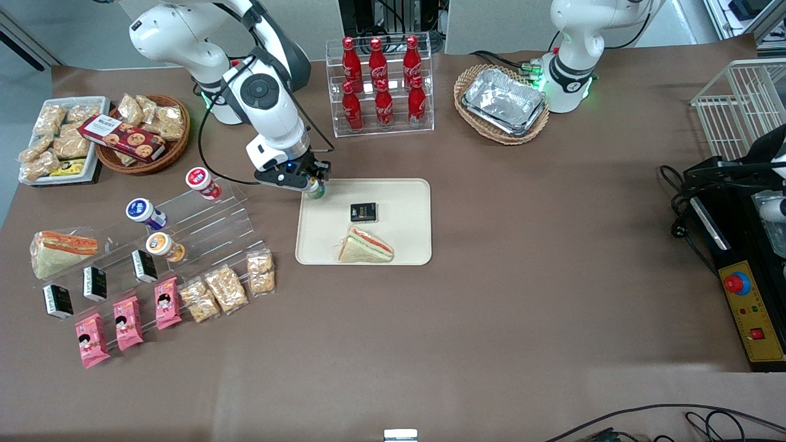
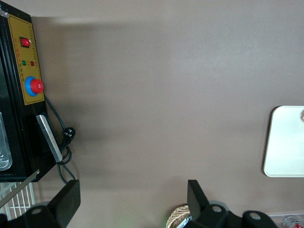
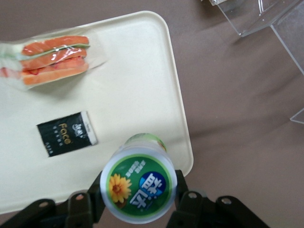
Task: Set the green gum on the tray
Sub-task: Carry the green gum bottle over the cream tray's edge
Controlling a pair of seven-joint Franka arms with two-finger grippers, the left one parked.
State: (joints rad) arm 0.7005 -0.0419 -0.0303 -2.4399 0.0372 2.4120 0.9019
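Green gum (image 3: 138, 188) pinched between my gripper (image 1: 309, 182) fingers, held over the beige tray's (image 1: 411, 202) corner, near the black packet (image 1: 363, 212) and sandwich (image 1: 366, 245); carry looks done, lowering and release remain.

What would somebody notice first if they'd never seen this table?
Probably the robot's tool, shut on the green gum and holding it above the corner of the beige tray that lies toward the working arm's end. On that tray lie a wrapped sandwich and a small black packet. The red cola bottles in their clear rack, farther from the camera, also pop.
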